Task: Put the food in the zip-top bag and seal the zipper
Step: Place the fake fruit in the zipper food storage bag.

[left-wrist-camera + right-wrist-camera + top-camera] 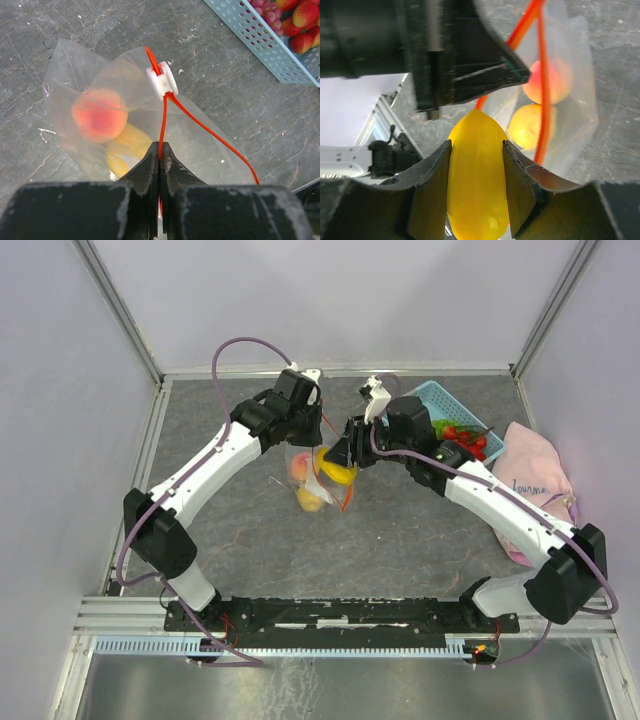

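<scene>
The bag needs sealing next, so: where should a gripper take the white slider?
Probably pinch the slider across its two broad sides, straddling the orange strip, coming at the strip's outer edge, opposite the fruit: it saddles the strip there, just beyond the left gripper.

From my station I see a light blue slatted basket (424,392) at the far right of the grey marbled table (400,540). A pink cloth (538,478) with dark lettering lies bunched just beside it, by the right wall.

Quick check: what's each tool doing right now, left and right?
Left tool: closed, pinching the orange-red zipper strip.
Right tool: closed on a yellow toy fruit.
</scene>
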Tool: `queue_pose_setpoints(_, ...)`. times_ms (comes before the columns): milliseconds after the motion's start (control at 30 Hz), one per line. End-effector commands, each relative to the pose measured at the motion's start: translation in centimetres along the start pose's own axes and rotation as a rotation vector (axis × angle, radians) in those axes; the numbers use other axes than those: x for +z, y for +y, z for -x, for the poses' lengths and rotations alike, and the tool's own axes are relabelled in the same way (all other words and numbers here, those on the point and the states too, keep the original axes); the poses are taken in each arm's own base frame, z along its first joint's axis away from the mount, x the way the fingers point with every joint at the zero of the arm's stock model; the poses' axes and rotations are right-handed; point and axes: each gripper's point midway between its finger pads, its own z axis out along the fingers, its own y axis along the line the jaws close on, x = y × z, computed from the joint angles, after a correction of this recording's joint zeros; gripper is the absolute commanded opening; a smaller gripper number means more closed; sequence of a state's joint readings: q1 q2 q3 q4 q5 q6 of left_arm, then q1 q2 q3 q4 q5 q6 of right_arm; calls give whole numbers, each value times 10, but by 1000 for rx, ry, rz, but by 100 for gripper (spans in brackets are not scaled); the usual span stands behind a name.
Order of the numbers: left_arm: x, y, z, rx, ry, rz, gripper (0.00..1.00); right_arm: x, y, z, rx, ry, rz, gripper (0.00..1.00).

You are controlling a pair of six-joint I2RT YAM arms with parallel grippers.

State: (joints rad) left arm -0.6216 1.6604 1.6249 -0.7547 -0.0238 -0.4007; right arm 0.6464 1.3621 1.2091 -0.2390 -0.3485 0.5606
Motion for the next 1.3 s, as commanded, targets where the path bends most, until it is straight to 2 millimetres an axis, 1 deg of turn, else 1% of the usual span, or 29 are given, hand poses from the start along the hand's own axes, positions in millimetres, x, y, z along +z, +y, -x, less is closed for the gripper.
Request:
queue_pose_setpoints(0, -14, -11, 17, -23, -49, -24, 3, 7, -20, 10, -10, -54, -103, 22)
queue_pose_setpoints(100, -17, -11, 14, -18, -41, -26, 3, 16, -30, 9, -5, -67, -126, 23)
queue_pose_setpoints(233, -18, -13, 7, -14, -25, -40, 3, 33, -43, 9, 24, -94, -150, 23)
queue_pose_setpoints(467, -22, -3, -4, -21, -21, -6, 3, 65, -55, 8, 82, -116, -146, 26)
queue_pose_setpoints(633, -19, 4, -15, -32, -8, 14, 3, 81, -65, 3, 88, -102, -157, 37)
queue_pose_setpoints(733, -18, 8, -18, -43, -16, 23, 3, 86, -65, -1, 84, -84, -145, 51)
queue_pose_setpoints(833, -20, 11, -19, -53, -28, 33, 3, 84, -62, -2, 71, -68, -137, 62)
queue_pose_setpoints(1000, -21, 17, -18, -70, -42, 47, 3, 70, -47, 6, 9, -46, -103, 73)
queue_pose_setpoints(1100, -22, 20, -18, -77, -50, 58, 3, 55, -38, 9, -42, -27, -93, 76)
queue_pose_setpoints(1267, -24, 24, -18, -81, -60, 68, 3, 22, -29, 8, -131, 17, -109, 75)
